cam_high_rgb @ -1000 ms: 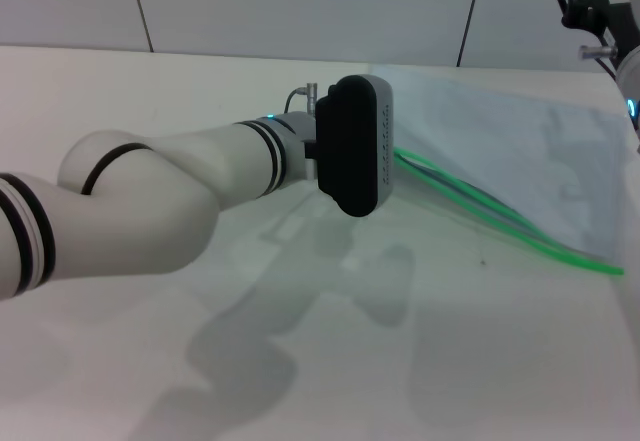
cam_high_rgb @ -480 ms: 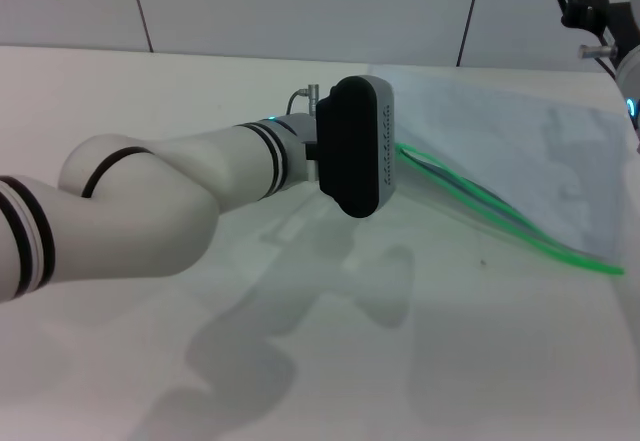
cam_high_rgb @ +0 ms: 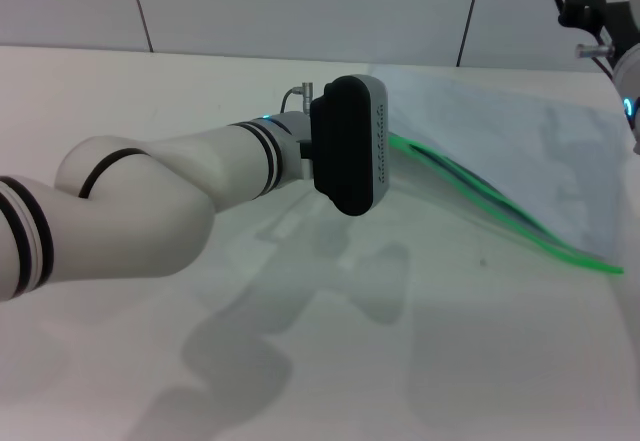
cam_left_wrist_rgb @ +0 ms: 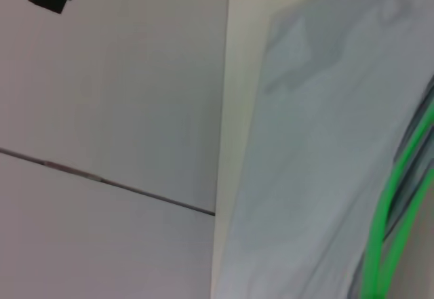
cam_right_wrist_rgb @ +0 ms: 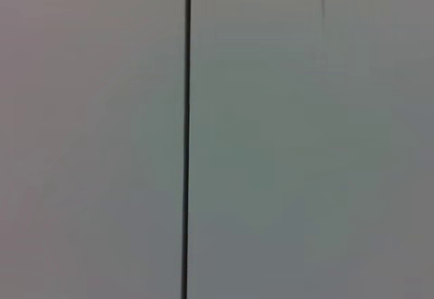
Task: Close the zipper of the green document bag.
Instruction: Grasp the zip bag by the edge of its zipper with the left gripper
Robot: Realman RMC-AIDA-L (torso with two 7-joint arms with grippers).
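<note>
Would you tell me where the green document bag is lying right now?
In the head view, the green document bag lies flat on the table's far right part, just beyond the left arm's wrist.

A plain white, matte worktop (cam_high_rgb: 450, 351) fills the head view up to a pale panelled wall. On its far right part lies the green document bag (cam_high_rgb: 520, 151), a flat translucent blue-grey plastic pouch, its bright green zipper (cam_high_rgb: 500, 206) edge toward the near side, partly raised.

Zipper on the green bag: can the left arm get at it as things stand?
Probably yes. The left claw sits right at the zipper's left end, with nothing between them. The slider is hidden behind the wrist housing, so an actual grip can't be confirmed.
</note>
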